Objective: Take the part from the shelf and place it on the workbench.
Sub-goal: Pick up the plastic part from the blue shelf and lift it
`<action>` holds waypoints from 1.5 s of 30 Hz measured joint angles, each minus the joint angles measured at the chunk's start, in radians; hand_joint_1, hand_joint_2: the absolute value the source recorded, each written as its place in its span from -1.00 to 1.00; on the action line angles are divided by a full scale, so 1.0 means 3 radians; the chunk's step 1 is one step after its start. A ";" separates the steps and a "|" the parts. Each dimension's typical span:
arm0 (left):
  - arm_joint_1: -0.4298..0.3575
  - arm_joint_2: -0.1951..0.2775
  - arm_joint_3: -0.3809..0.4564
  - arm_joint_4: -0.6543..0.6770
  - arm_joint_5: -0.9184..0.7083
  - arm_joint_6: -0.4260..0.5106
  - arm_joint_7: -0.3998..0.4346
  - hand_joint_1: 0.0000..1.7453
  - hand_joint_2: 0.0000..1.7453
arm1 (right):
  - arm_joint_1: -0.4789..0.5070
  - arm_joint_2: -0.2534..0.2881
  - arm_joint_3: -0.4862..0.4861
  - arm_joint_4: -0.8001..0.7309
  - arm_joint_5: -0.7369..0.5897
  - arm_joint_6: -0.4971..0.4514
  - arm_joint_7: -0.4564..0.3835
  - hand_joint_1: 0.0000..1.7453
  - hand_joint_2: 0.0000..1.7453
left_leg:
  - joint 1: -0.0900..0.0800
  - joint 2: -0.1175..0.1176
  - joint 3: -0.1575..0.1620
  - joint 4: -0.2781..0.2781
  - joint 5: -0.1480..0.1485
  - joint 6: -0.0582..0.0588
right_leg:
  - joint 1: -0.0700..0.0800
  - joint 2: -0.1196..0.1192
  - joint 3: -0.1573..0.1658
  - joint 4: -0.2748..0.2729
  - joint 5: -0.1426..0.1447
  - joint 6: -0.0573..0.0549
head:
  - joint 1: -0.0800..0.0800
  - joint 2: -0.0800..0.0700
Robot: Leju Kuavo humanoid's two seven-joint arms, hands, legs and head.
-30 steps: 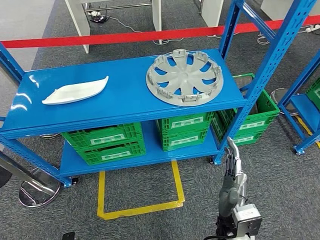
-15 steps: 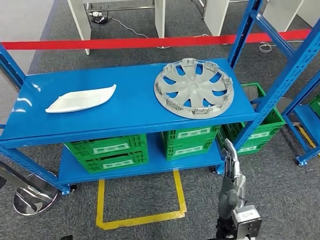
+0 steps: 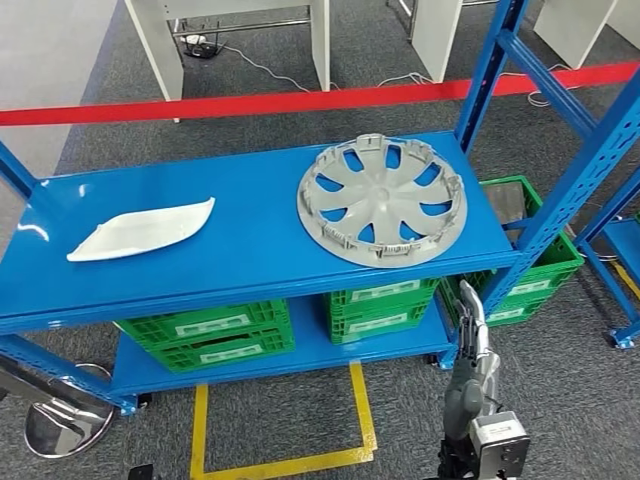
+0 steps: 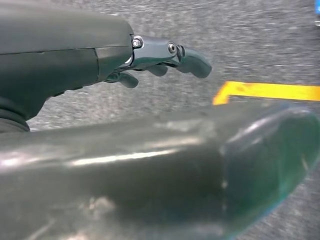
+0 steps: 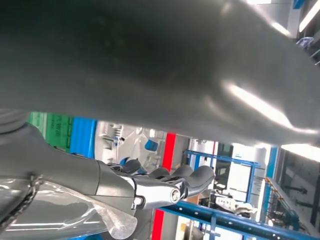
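The right hand (image 3: 469, 335) is standing low in the head view, in front of the blue shelf (image 3: 249, 250), its forearm rising from the bottom edge and its fingers (image 3: 468, 305) pointing up toward the shelf's right front post. The fingers are lying straight and a little apart with nothing between them, so the hand is open and empty. It is sitting above the level of the top board, apart from everything on it. In the right wrist view the same hand (image 5: 158, 187) is stretching its fingers out flat, again holding nothing.

The left hand (image 4: 166, 55) is appearing in the left wrist view, hanging over grey carpet (image 4: 245, 45) beside a strip of yellow floor tape (image 4: 268, 91). Its fingers are reaching out nearly straight, slightly curved at the tips, gripping nothing; it is open.

The grey wheel cover (image 3: 381, 198) is lying flat on the right part of the shelf's top board, near the front edge. A white curved trim piece (image 3: 143, 229) is lying on the left part of the same board, well apart from the wheel cover. Neither hand is touching either part.

Green crates (image 3: 207, 335) are sitting on the lower board of the shelf, and a red barrier tape (image 3: 226, 105) is stretching across behind it
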 joint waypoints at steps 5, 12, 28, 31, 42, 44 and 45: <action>0.0016 -0.0003 -0.0001 0.0000 0.0001 -0.0008 0.0021 -1.00 -1.00 | -0.0011 0.0001 0.0000 0.0014 -0.0001 0.0002 -0.0012 -1.00 -1.00 | 0.0002 0.0002 -0.0557 0.0575 -0.0260 -0.0027 | 0.0009 0.0017 0.0192 -0.0008 -0.0165 -0.0023 | -0.0007 0.0000; 0.0029 0.0020 -0.0001 0.0006 -0.0011 -0.0010 0.0031 -1.00 -1.00 | -0.0055 0.0005 0.0000 0.0058 -0.0020 0.0023 -0.0031 -1.00 -1.00 | -0.0088 -0.0010 -0.0482 -0.0116 0.0393 0.0125 | 0.0034 0.0040 0.0431 -0.0045 -0.0373 0.0047 | -0.0018 0.0000; 0.0003 0.0014 -0.0024 0.0007 -0.0053 -0.0018 0.0044 -1.00 -1.00 | -0.0075 0.0006 0.0003 0.0114 -0.0037 0.0077 -0.0025 -1.00 -1.00 | -0.0046 -0.0021 -0.0216 -0.0269 0.0267 0.0108 | 0.0017 0.0013 0.0092 -0.0016 -0.0046 0.0114 | -0.0010 0.0000; -0.0002 0.0017 -0.0025 0.0008 -0.0053 -0.0018 0.0044 -1.00 -1.00 | -0.0075 0.0006 0.0003 0.0116 -0.0038 0.0077 -0.0024 -1.00 -1.00 | -0.0044 -0.0017 -0.0217 -0.0242 0.0228 0.0054 | 0.0014 0.0016 0.0121 -0.0056 -0.0047 0.0046 | -0.0017 0.0000; 0.0004 0.0019 -0.0026 0.0008 -0.0054 -0.0018 0.0044 -1.00 -1.00 | -0.0077 0.0006 0.0016 0.0125 -0.0042 0.0093 -0.0026 -1.00 0.00 | 0.0000 0.0000 -0.0365 -0.0166 0.0371 0.0012 | 0.0008 -0.0002 0.0210 -0.0072 -0.0116 0.0042 | -0.0032 0.0000; 0.0002 0.0019 -0.0028 0.0008 -0.0058 -0.0018 0.0044 -1.00 -1.00 | -0.0080 0.0006 0.0020 0.0125 -0.0050 0.0127 -0.0029 -1.00 1.00 | -0.0013 0.0000 -0.0343 -0.0242 0.0357 0.0039 | 0.0014 -0.0003 0.0208 -0.0080 -0.0119 0.0078 | -0.0029 0.0000; 0.0003 0.0019 -0.0030 0.0008 -0.0063 -0.0018 0.0045 -1.00 -1.00 | -0.0083 0.0006 0.0024 0.0125 -0.0051 0.0147 -0.0032 -1.00 1.00 | -0.0009 0.0001 -0.0344 -0.0253 0.0362 0.0058 | 0.0012 -0.0004 0.0207 -0.0087 -0.0120 0.0096 | -0.0027 0.0000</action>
